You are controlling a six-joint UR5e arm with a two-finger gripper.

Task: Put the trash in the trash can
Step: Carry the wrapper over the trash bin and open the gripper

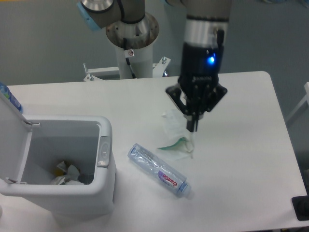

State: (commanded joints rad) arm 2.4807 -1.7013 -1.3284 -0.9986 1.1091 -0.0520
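My gripper (192,126) pinches the crumpled white wrapper (175,131) above the table (241,145). The crushed bottle (158,170) lies beside the open trash can (104,159).

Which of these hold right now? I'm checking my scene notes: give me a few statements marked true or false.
1. The end effector holds the crumpled white wrapper with a green streak. True.
2. The crushed plastic bottle is inside the trash can. False: it lies on the table, right of the can.
3. The trash can's lid is shut. False: it is flipped open to the left.
4. The can already holds some scraps. True.
5. The bottle stands upright. False: it lies on its side, cap end toward the lower right.
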